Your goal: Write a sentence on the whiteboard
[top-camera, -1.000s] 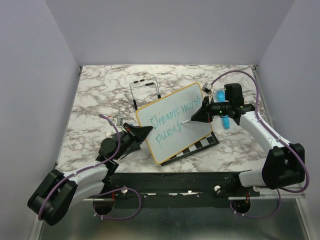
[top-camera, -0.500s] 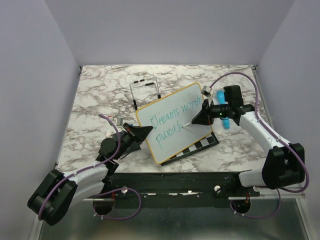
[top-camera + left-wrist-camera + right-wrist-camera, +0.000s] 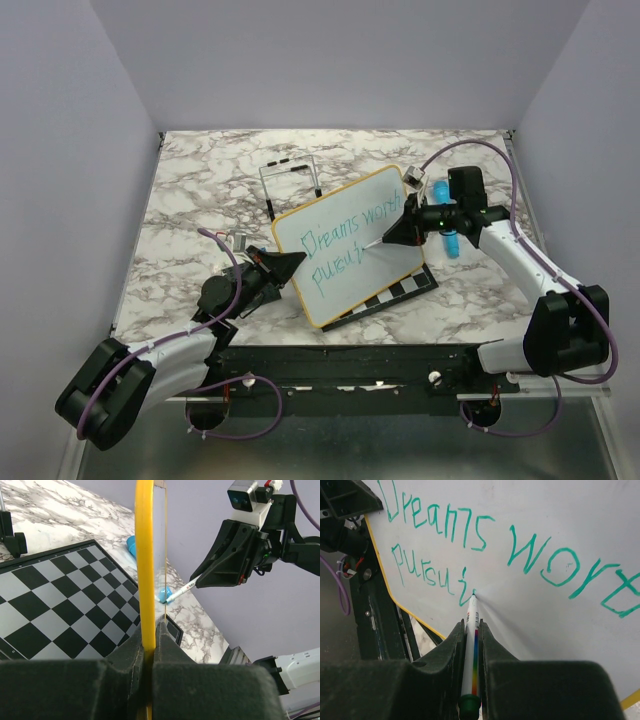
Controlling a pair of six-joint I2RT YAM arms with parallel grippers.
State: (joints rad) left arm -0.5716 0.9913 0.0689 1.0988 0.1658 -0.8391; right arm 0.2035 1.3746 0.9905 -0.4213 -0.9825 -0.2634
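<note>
The whiteboard is standing tilted at the centre of the top view, leaning over the chessboard. The left gripper, reaching up from the lower left, is clamping the board's yellow edge. The right arm is bending in from the right, with the right gripper clenching a marker, tip meeting the board just after "pursui". The sentence is sitting mid-second-line, so the next stroke is probably an "n", started further right.
</note>
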